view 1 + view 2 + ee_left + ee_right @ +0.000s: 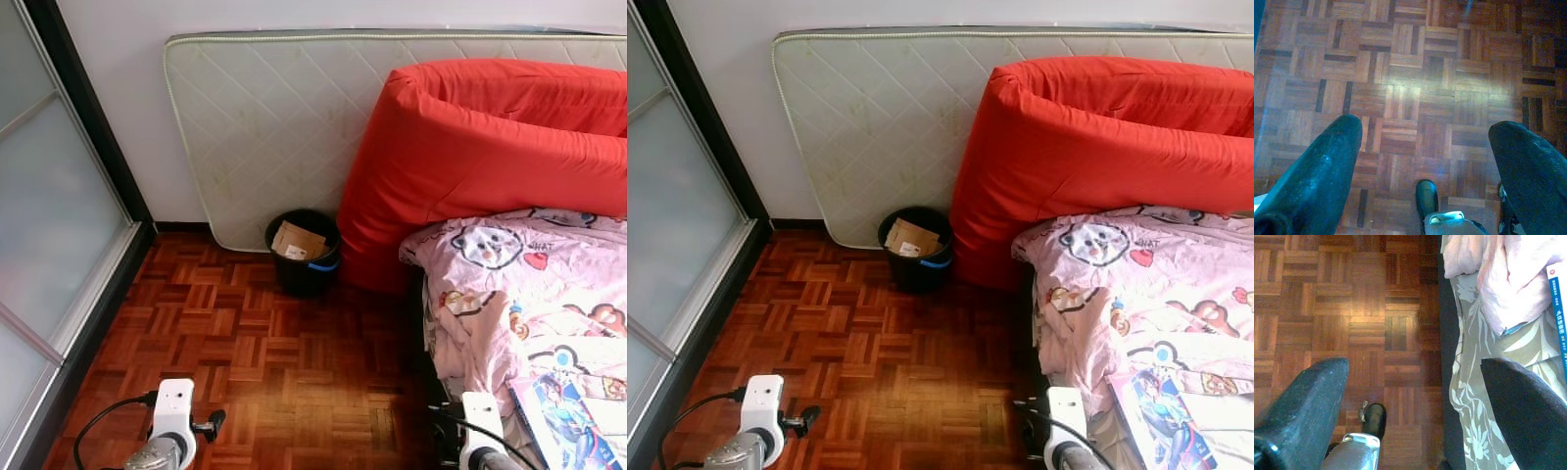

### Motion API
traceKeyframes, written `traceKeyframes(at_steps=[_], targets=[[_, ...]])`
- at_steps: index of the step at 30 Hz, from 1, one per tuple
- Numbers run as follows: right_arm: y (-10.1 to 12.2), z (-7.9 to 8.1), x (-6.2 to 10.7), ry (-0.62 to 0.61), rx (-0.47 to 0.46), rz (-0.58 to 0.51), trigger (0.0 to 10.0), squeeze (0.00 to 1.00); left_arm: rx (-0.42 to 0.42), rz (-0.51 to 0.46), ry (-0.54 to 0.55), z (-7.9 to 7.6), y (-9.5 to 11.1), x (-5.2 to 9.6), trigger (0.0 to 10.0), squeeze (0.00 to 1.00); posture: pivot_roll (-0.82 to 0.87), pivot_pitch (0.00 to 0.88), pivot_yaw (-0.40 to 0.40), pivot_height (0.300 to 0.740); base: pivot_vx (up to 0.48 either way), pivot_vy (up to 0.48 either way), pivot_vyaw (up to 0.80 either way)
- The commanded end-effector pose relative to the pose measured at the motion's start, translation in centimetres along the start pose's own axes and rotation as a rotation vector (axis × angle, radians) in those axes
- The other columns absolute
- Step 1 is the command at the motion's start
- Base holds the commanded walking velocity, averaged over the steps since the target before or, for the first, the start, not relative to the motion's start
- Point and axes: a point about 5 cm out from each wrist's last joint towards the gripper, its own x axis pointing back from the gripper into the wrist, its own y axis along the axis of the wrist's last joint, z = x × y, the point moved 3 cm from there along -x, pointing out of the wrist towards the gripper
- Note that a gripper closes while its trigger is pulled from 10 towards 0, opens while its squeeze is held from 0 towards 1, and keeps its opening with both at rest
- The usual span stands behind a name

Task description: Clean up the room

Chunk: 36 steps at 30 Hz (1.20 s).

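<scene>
The robot faced a black bin [303,253] on the far parquet floor [245,343], cardboard [297,240] already in it, beside a red mattress [470,157]. Both arms hung low — left tool [1425,166] and right tool [1415,401] each had fingers apart, empty. A book [573,416] lay on the bed [519,294] at near right. Reaching for it risked snagging the pink sheet — the fabric was loose and bunched.

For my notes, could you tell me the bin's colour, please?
Black bin with a blue band, clearest in the left eye view.
</scene>
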Motion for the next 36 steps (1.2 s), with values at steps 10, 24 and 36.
traceKeyframes(at_steps=[10,24,36], targets=[[0.5,0.3,-0.1,0.024,-0.058,-0.033,10.0,0.0,0.043,0.039,0.004,0.2,-0.5,0.0,10.0,0.0,0.04,0.0,-0.002,0.74,0.0,0.0,0.0],[0.0,0.3,0.0,0.022,-0.041,-0.01,10.0,0.0,0.041,0.06,0.002,-0.4,-1.0,0.0,10.0,0.0,0.04,0.0,-0.002,0.74,0.0,0.0,-0.29],[0.3,0.3,-0.1,0.02,-0.054,-0.013,10.0,0.0,0.046,0.062,0.029,2.0,-1.4,0.6,10.0,0.0,0.05,0.0,0.003,0.74,0.0,0.08,-0.8]])
